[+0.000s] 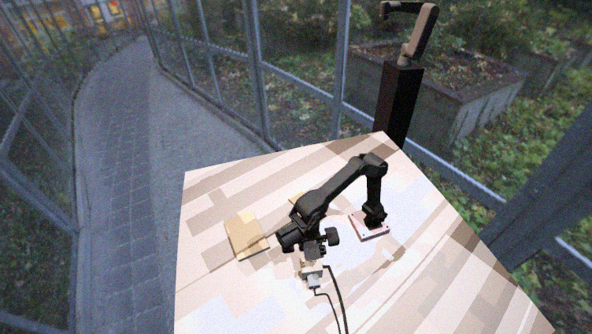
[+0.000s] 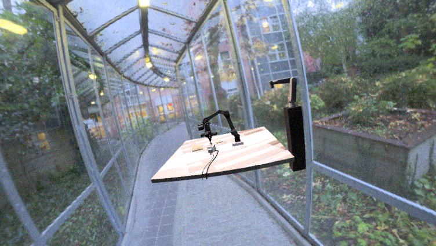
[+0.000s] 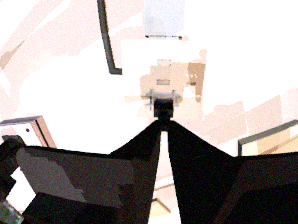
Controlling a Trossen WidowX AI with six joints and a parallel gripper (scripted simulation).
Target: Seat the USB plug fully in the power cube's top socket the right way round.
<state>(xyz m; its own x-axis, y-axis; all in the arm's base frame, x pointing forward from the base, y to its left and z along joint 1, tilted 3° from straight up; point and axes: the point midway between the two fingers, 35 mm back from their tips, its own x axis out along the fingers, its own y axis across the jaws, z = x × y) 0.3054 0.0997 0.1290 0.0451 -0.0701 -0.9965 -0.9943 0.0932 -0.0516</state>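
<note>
My gripper points straight down and is shut on the small black USB plug, gripped at the fingertips. The plug hangs just above the top of the power cube, a small block with a pale, patchy beige surface. I cannot tell whether the plug tip touches the socket. A grey block with a thin black cable lies on the table just in front of the cube. A second black cable runs from beside the cube to the table's front edge.
A flat tan board lies left of the gripper. A small tan piece lies behind the arm. The arm's base plate is to the right. A dark post stands at the table's back corner.
</note>
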